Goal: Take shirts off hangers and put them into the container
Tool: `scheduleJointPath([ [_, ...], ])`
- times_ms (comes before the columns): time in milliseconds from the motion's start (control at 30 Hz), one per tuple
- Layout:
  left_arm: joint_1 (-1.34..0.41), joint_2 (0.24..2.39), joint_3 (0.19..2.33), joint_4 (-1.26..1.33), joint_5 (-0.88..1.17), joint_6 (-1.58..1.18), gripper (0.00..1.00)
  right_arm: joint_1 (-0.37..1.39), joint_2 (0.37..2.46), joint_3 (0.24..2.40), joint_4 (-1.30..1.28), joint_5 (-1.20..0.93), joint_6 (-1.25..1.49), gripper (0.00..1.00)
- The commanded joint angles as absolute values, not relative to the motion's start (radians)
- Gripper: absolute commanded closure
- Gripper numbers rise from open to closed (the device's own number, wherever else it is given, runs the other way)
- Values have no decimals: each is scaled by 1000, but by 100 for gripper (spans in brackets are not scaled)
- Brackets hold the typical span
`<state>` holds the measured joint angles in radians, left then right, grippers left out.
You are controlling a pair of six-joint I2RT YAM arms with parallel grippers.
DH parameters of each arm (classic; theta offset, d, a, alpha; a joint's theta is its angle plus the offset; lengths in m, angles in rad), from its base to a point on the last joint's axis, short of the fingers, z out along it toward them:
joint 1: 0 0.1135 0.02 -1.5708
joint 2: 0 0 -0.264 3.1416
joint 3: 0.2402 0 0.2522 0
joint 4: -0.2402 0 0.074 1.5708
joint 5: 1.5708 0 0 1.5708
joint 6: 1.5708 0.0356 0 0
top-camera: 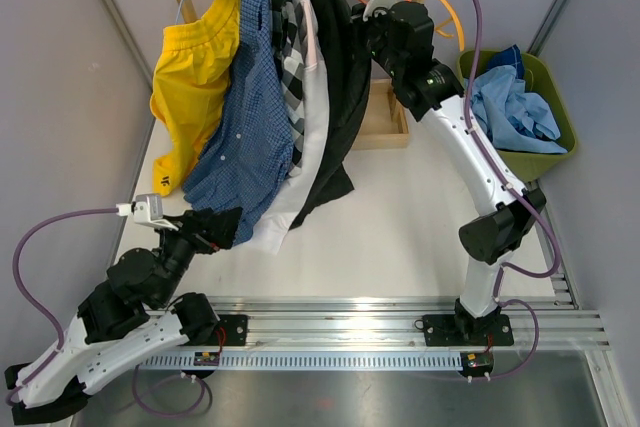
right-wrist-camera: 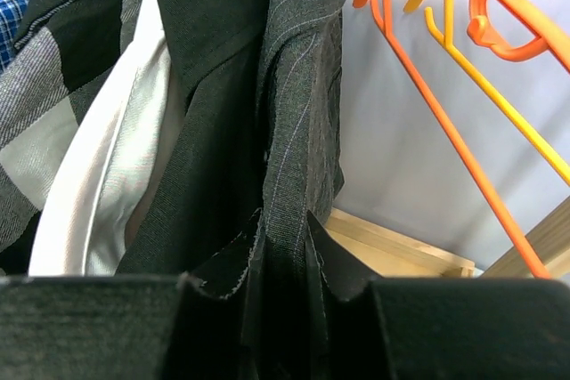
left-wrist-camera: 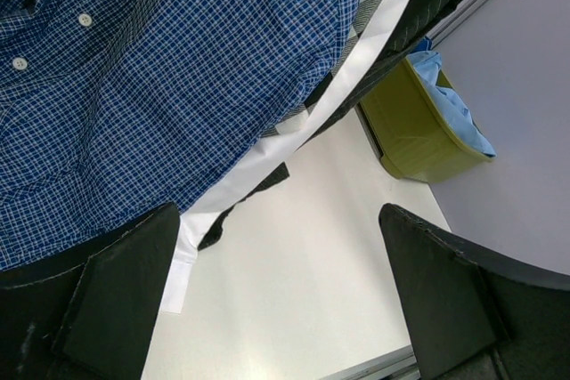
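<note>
right gripper pinching the black shirt
jaws clamped on a fold of it; left gripper gapes wide open under the dark blue check shirt, near the table's left edge

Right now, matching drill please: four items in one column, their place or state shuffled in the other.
1 yellow shirt
2 light blue shirt
3 black shirt
4 left gripper

a open, empty
b in the container
c hanging farthest left
d pinched by the right gripper

Pairs: 1-c, 2-b, 3-d, 4-a
</note>
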<state>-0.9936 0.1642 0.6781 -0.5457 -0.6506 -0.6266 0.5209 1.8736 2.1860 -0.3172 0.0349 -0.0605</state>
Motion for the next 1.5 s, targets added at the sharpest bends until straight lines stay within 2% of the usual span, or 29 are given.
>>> scheduleJointPath([
  [0, -994, 163, 676, -526, -667, -626, 1, 540, 1851, 2249, -291, 29, -103, 100],
  [500, -994, 172, 701, -543, -673, -632, 1, 538, 1973, 2539, -66, 232, -218, 100],
  [833, -994, 181, 704, -540, -672, -632, 1, 538, 1786, 2277, 158, 238, -209, 100],
  [1067, -994, 207, 710, -523, -663, -627, 1, 538, 1761, 2301, 135, 222, -198, 100],
  [1333, -994, 210, 709, -520, -661, -627, 1, 538, 1603, 2082, 340, 187, -175, 100],
  [1467, -994, 215, 709, -514, -658, -626, 1, 540, 1539, 2020, 337, 190, -164, 100],
])
